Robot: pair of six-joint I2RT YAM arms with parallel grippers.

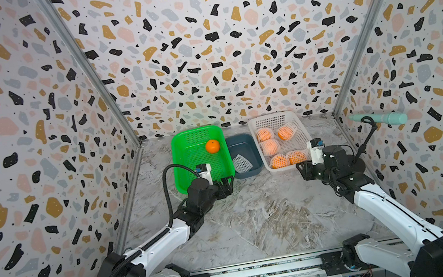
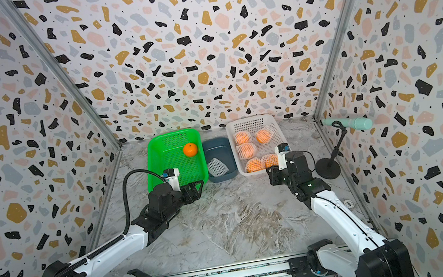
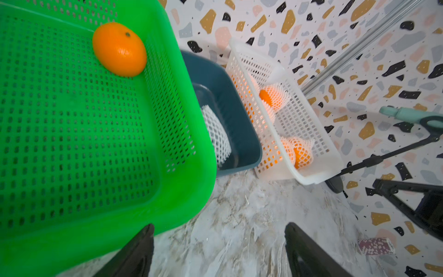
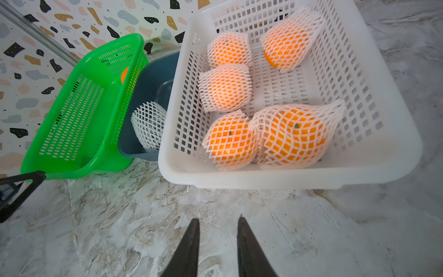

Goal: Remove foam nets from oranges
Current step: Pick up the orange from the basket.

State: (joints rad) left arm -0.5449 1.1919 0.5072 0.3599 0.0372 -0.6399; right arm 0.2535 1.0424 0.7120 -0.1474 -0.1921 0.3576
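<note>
Several oranges in white foam nets [image 4: 226, 87] lie in the white basket [image 1: 279, 115], and in both top views the nearest pair [image 1: 279, 162] [image 2: 254, 165] rests at its front wall. One bare orange [image 1: 212, 146] [image 3: 119, 49] sits in the green basket [image 1: 177, 157]. An empty foam net [image 1: 242, 163] [image 4: 148, 124] lies in the dark blue bin [image 1: 241, 142] between the baskets. My left gripper [image 1: 228, 184] [image 3: 219, 226] is open and empty over the table at the green basket's front right corner. My right gripper [image 1: 302, 168] [image 4: 218, 218] hovers just in front of the white basket, its jaws a narrow gap apart with nothing between them.
A mint-green microphone [image 1: 378, 118] on a black stand [image 1: 355, 165] stands by the right wall, close behind my right arm. Patterned walls close in the marble table [image 1: 255, 214] on three sides. A small patterned roll [image 3: 375, 245] lies near the right wall.
</note>
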